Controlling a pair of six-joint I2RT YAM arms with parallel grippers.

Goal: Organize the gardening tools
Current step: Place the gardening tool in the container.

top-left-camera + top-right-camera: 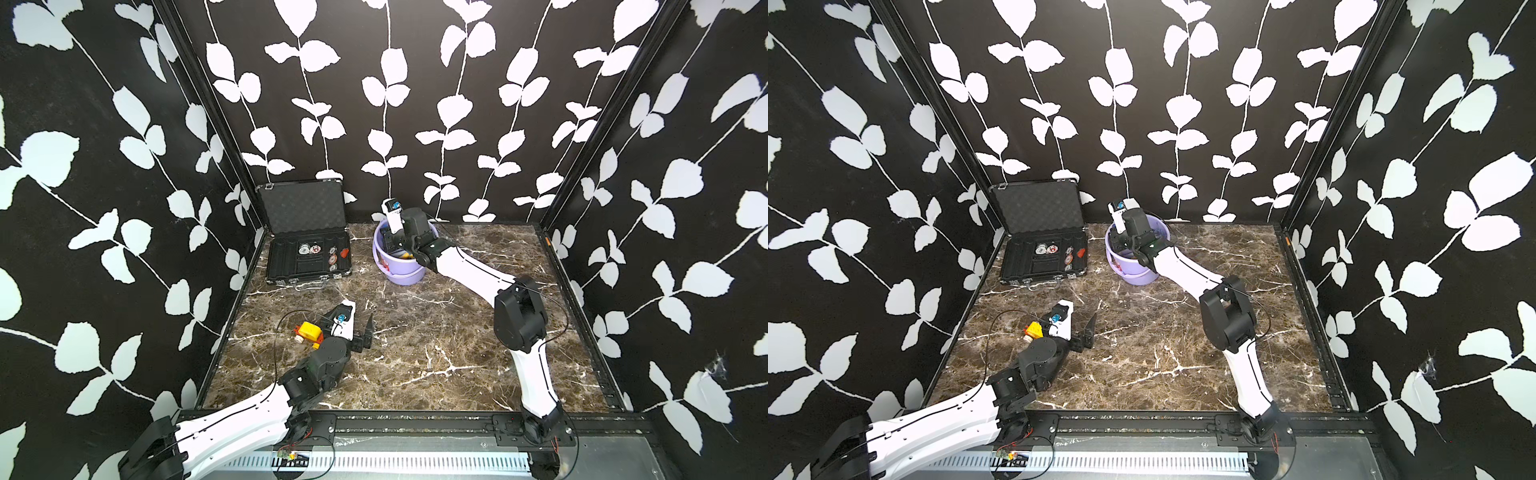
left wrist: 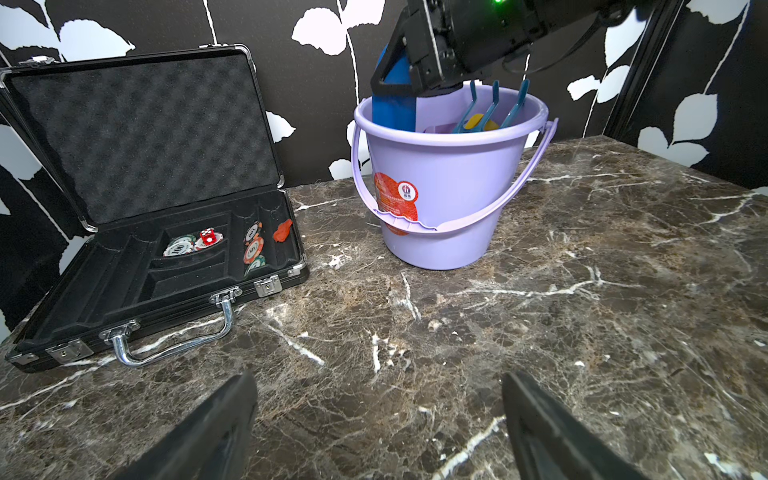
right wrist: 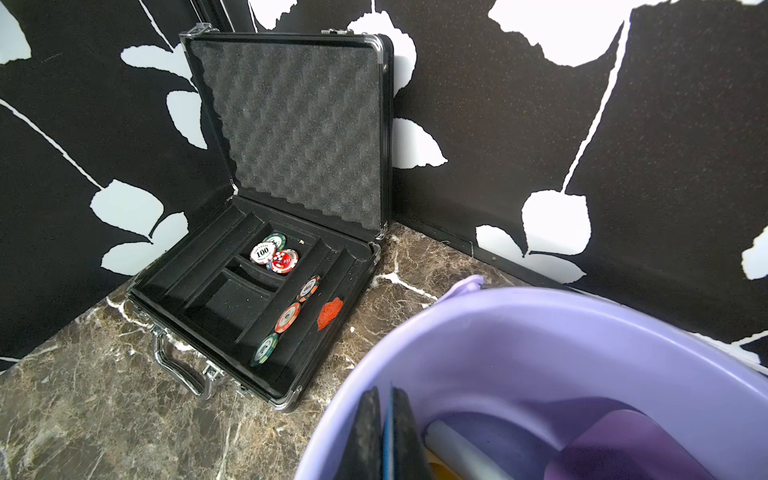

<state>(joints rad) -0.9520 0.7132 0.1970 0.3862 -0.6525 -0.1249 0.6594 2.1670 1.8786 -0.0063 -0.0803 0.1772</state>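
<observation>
Right gripper [image 3: 386, 401] is over the mouth of the lavender bucket [image 2: 457, 208], jaws clamped tight on the flat blue spade [image 2: 392, 104], whose blade stands upright against the near wall with its top poking above the rim. This looks like the drop-off, and done well it wants the blade sunk a touch deeper before the jaws part. After that comes a straight lift, clear of the rim and of the light-blue rake [image 2: 492, 104] leaning alongside, so the bucket doesn't tip or drag. Left gripper [image 2: 379, 376] sits low over the marble table [image 1: 415, 353], jaws wide apart and holding nothing, just beside the toy vehicle [image 1: 309, 332]. Now the count. In the bucket I make out four tools: one blue spade, one rake with three prongs, one yellow tool [image 2: 482, 122] and one purple scoop [image 3: 623, 449]; anything more is hidden below. No tools lie loose on the table in either top view. There is one bucket, one vehicle and one open black case [image 2: 145, 124]. The case holds six poker chips [image 3: 287, 317], three bunched and three in a row, plus one red die [image 3: 280, 259].
</observation>
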